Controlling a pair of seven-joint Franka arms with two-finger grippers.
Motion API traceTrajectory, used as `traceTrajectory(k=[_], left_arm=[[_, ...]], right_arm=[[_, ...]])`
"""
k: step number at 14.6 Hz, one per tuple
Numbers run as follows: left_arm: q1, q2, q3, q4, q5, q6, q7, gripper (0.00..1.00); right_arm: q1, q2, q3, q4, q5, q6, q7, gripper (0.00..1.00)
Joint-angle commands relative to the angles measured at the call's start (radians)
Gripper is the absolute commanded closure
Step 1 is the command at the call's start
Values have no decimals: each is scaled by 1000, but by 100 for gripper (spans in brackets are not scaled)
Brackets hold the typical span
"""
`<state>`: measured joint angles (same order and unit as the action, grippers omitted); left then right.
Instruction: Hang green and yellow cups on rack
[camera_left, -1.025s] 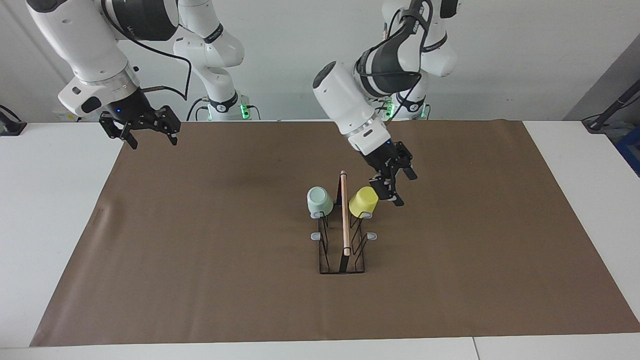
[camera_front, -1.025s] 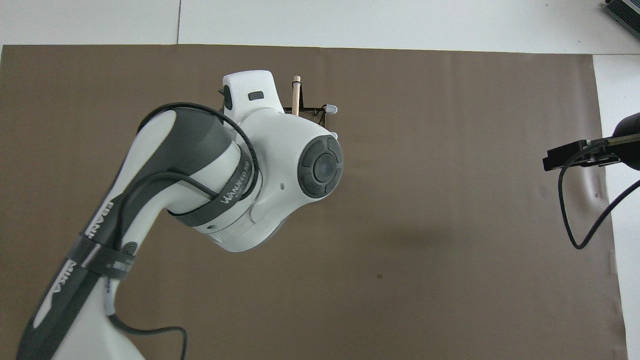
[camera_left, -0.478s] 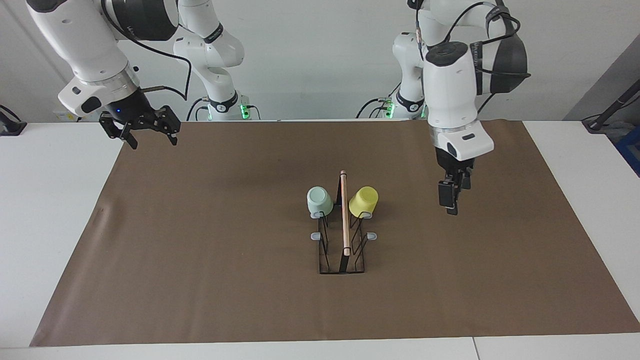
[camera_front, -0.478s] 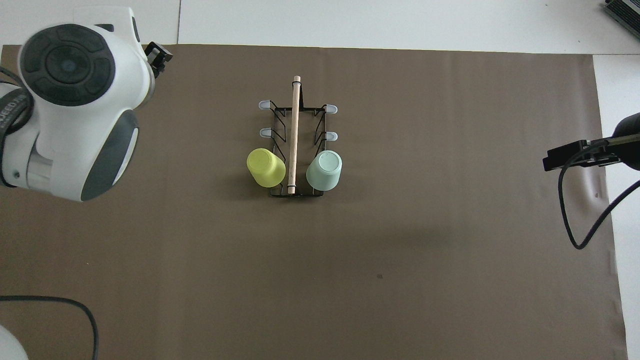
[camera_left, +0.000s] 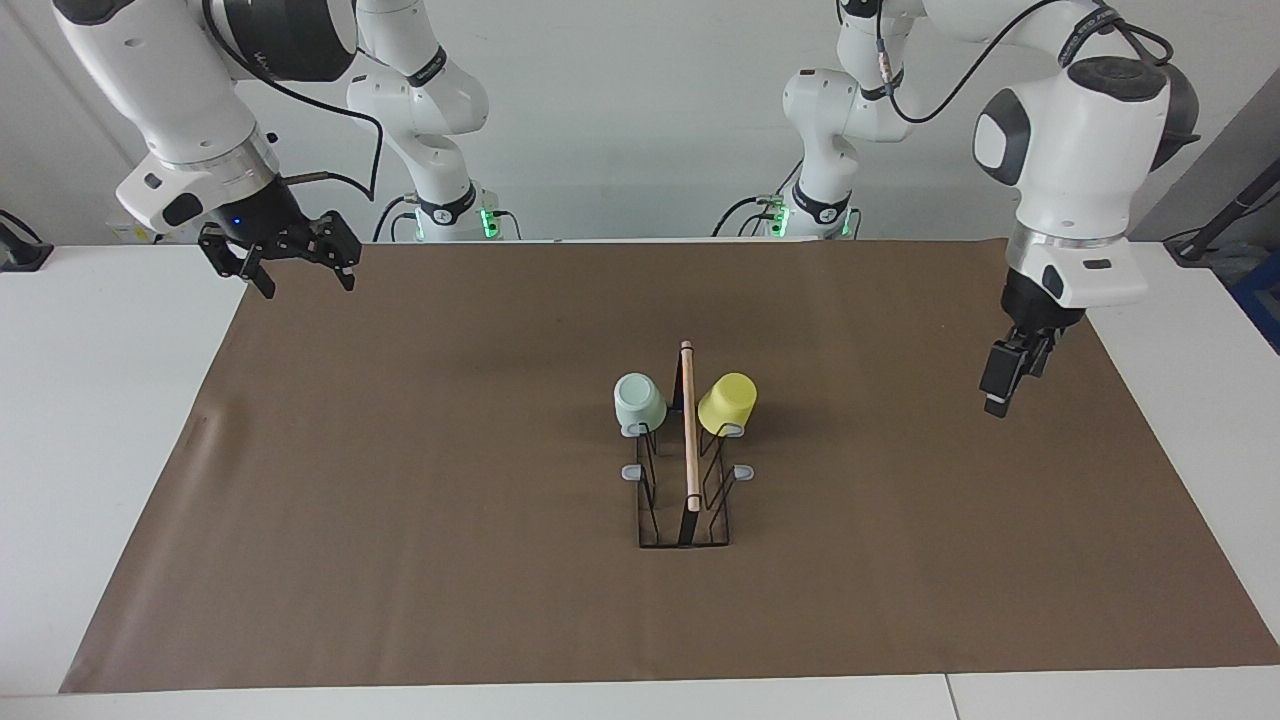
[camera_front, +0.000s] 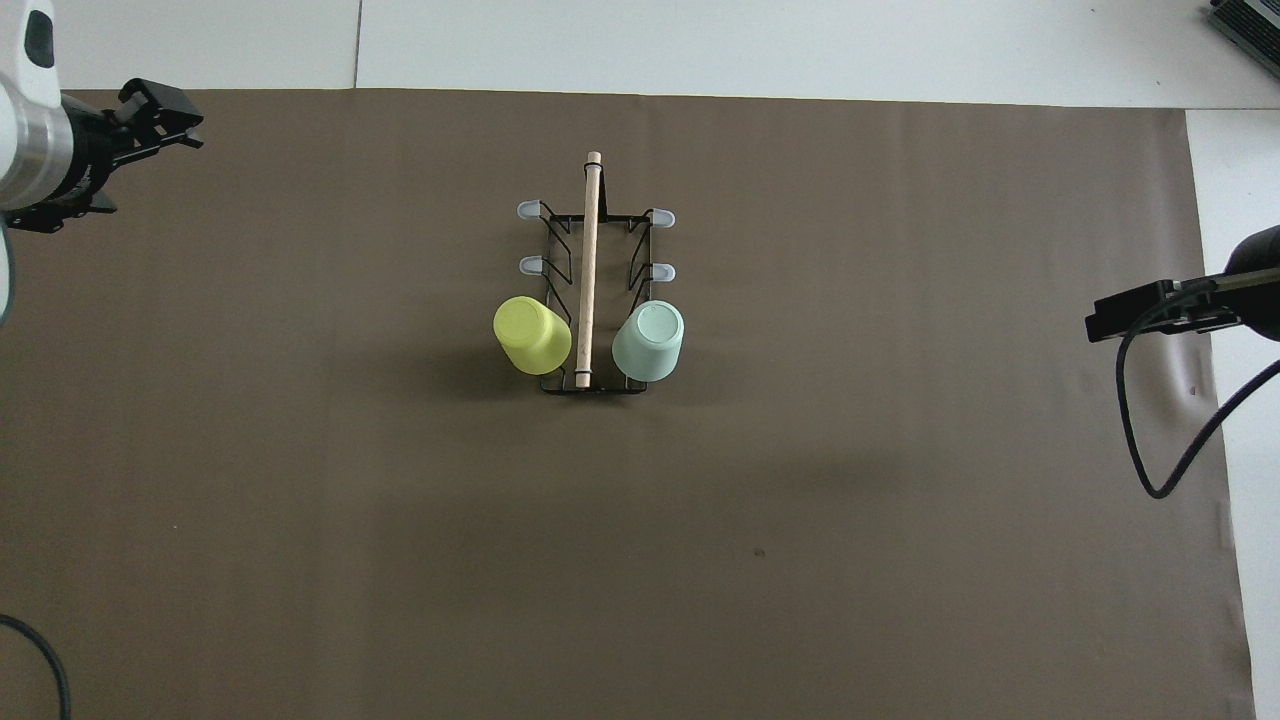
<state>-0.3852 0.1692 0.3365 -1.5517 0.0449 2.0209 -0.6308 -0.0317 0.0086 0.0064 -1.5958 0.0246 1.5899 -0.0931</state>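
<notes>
A right gripper (camera_left: 296, 268) hangs in the air over the edge of the brown mat (camera_left: 420, 520) at the right arm's end of the table (camera_left: 90, 400), its two fingers spread apart with nothing between them; the right arm waits there. At the middle of the mat stands the rack (camera_left: 686, 470), a black wire frame with a light wooden rod (camera_left: 689, 430) along its top. The green cup (camera_left: 638, 401) sits upside down on the prong nearest the robots on the side toward the right arm, and the yellow cup (camera_left: 728, 403) sits upside down on the matching prong on the side toward the left arm, one on each side of the rod. The other grey-tipped prongs (camera_left: 632, 472), farther from the robots, stand bare. The left gripper (camera_left: 1008, 385) hangs over the mat near its edge at the left arm's end of the table, well apart from the rack, pointing down; seen edge-on from the facing camera, it shows as open and empty in the overhead view, where its fingers (camera_front: 160, 100) stand apart.
</notes>
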Motion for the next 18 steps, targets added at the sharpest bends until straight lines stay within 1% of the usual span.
traceTrajectory(k=[1,2,3,4,6,8,10,11,12,13,14,16,18], left_arm=[[89,-60,-42,-31,-48,-68,178,0],[153,-75,-92,-27,-81,-106,251,0],[234,-86,-165,-25,-101,-143,341,0],[299,-103,-232,-25,-103,-184,426,0],[353,-122,-310,-15,-102,-276,500,0],[413,-134,-416,5,-89,-400,551,0],[392,-157,-432,12,-85,-462,568,0],[375,-187,-430,-1,-86,-496,571,0],[378,-224,-432,-48,-86,-511,571,0],[381,-247,-432,-101,-86,-473,571,0],[384,-255,-432,-117,-86,-450,574,0],[394,-244,-430,-84,-77,-473,614,0],[397,-240,-432,-65,-25,-524,657,0]], right_arm=[[-2,-10,4,-6,-2,-1,15,0],[-2,-10,6,-6,-2,-1,15,0],[-2,-10,6,-6,-2,-1,15,0],[-2,-10,4,-6,-2,-1,15,0],[-2,-10,6,-6,-2,-1,15,0],[-2,-10,6,-6,-2,-1,15,0],[-2,-10,6,-6,-2,1,16,0],[-2,-10,6,-6,-2,1,16,0],[-2,-10,6,-6,-2,2,16,0],[-4,-10,6,-6,-2,2,16,0],[-2,-10,6,-6,-2,2,16,0],[-2,-10,6,-6,-2,2,16,0],[-2,-10,6,-6,-2,4,16,0]])
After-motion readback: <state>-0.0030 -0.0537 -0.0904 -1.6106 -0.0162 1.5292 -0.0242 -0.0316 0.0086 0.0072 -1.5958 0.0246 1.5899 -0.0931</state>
